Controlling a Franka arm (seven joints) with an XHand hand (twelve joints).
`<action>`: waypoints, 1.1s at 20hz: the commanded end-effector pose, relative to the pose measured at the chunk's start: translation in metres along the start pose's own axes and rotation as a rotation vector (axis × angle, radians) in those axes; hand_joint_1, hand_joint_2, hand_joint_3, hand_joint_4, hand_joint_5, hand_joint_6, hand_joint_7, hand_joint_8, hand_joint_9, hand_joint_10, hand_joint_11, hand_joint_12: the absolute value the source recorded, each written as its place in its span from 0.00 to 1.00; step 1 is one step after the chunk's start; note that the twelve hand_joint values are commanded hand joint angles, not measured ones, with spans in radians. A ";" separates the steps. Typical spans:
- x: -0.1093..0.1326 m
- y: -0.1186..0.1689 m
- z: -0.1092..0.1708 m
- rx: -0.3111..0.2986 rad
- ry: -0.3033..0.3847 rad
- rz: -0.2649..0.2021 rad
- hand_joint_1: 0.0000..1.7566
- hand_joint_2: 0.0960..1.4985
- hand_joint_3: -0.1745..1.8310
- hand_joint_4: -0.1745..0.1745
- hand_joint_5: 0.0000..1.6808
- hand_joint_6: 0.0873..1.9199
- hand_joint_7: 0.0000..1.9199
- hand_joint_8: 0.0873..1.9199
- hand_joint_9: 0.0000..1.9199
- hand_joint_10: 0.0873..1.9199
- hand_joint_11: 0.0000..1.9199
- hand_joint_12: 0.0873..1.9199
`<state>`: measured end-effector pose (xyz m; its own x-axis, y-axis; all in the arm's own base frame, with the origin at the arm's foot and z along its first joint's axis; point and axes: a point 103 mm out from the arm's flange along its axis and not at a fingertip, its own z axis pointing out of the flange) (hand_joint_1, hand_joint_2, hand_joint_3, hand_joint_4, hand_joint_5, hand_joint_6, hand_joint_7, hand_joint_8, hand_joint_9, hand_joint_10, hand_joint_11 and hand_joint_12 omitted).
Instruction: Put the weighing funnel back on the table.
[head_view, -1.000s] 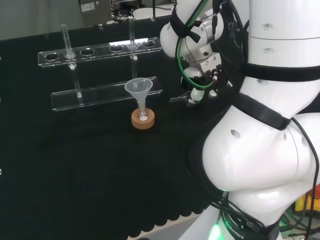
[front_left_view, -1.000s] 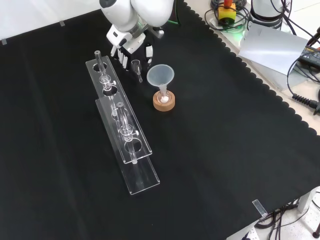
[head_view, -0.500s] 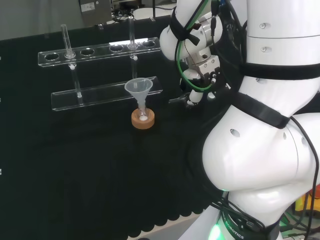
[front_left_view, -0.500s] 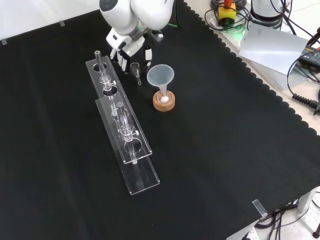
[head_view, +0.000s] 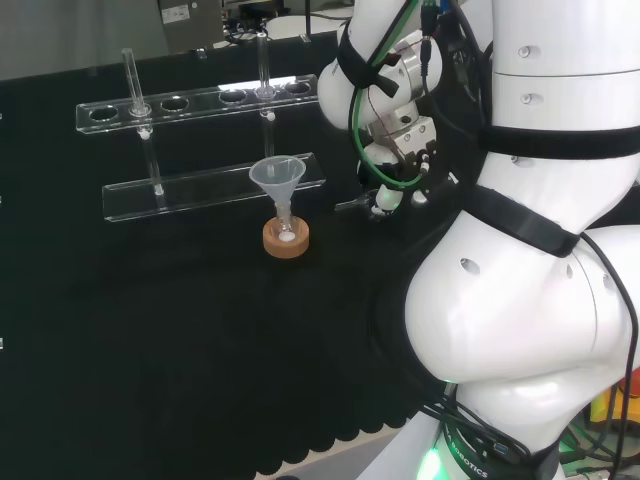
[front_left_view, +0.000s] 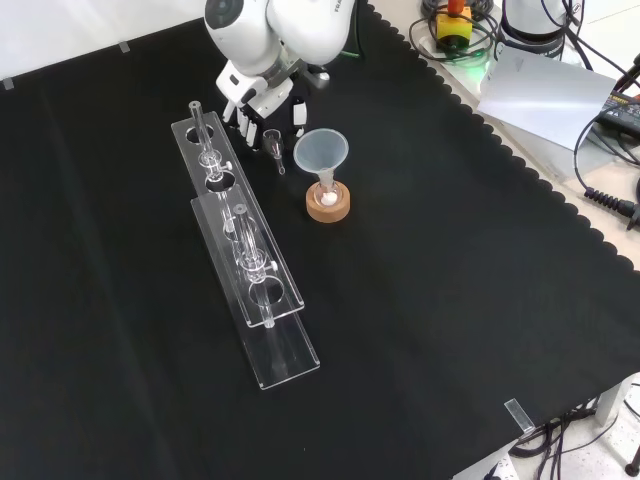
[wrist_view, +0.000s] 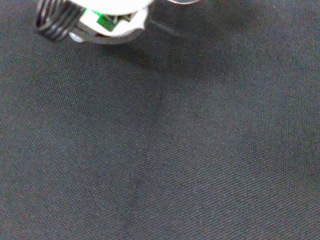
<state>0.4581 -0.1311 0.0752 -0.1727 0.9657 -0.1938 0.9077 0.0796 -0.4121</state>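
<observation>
The weighing funnel (front_left_view: 273, 141) is a small clear cup with a short stem, just below the fingertips of my hand (front_left_view: 258, 98) in the front view. The fingers curl down round its cup and the stem sticks out toward the viewer. It hangs very low over the black cloth; I cannot tell whether it touches. In the head view the stem of the weighing funnel (head_view: 352, 203) pokes out to the left of the hand (head_view: 392, 188). A blurred white part of the hand (wrist_view: 100, 17) sits over bare cloth in the wrist view.
The big funnel (front_left_view: 320, 152) stands in a small flask on a cork ring (front_left_view: 328, 206), just right of the hand in the front view. A clear tube rack (front_left_view: 250, 262) with a few glass tubes lies on the hand's other side. The arm's white links (head_view: 540, 250) rise on the head view's right.
The hand has come down a little with the weighing funnel, nearer the cloth. The big funnel and rack have not moved.
</observation>
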 end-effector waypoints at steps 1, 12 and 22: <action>0.003 0.000 0.000 -0.004 -0.017 0.006 0.62 0.44 0.42 1.00 0.68 0.44 0.46 0.31 0.54 0.21 0.27 0.65; 0.004 0.001 0.001 0.002 -0.031 0.017 0.60 0.54 0.29 1.00 0.65 0.44 0.38 0.35 0.48 0.25 0.25 0.66; 0.004 -0.001 0.001 0.032 -0.059 0.027 0.48 0.46 0.33 0.52 0.51 0.38 0.33 0.36 0.42 0.27 0.22 0.67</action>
<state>0.4566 -0.1261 0.0733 -0.1727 0.9530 -0.2488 0.9009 0.0507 -0.4311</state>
